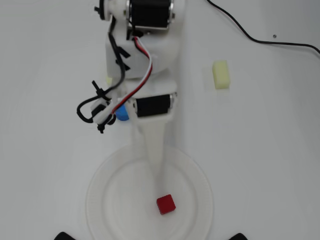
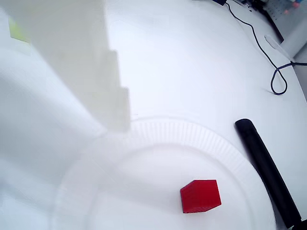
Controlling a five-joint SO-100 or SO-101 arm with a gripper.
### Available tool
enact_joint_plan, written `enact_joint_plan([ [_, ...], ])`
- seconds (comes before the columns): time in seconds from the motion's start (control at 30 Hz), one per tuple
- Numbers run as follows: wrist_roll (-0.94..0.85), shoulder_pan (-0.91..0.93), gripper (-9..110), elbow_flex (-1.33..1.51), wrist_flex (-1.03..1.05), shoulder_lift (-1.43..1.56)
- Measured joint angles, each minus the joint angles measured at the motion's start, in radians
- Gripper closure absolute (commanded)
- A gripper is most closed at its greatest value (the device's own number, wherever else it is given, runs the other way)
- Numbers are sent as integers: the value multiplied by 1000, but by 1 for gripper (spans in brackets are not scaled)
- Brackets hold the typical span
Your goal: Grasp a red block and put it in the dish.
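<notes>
The red block lies free on the dish, a round white paper plate with a ribbed rim, right of the dish's middle. The wrist view shows the block resting on the dish's floor, touched by nothing. My gripper hangs over the far part of the dish, its white fingers together in one narrow taper, a short way from the block. In the wrist view the gripper enters from the upper left, empty, up and left of the block.
A pale yellow block lies right of the arm's base. A blue cylinder sits by the arm's cables, left of the gripper motor. A black cable crosses the top right. Black stand feet border the dish's near edge; one shows as a black bar.
</notes>
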Motion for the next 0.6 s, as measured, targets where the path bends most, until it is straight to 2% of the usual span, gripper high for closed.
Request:
enact_joint_plan([
  [0.13,0,0,66,-304,218,-44],
  [0.2,8,0,66,-331,258,-38],
  [0.43,12,0,66,-78,259,236],
  [0.6,3,6,67,287,256,486],
])
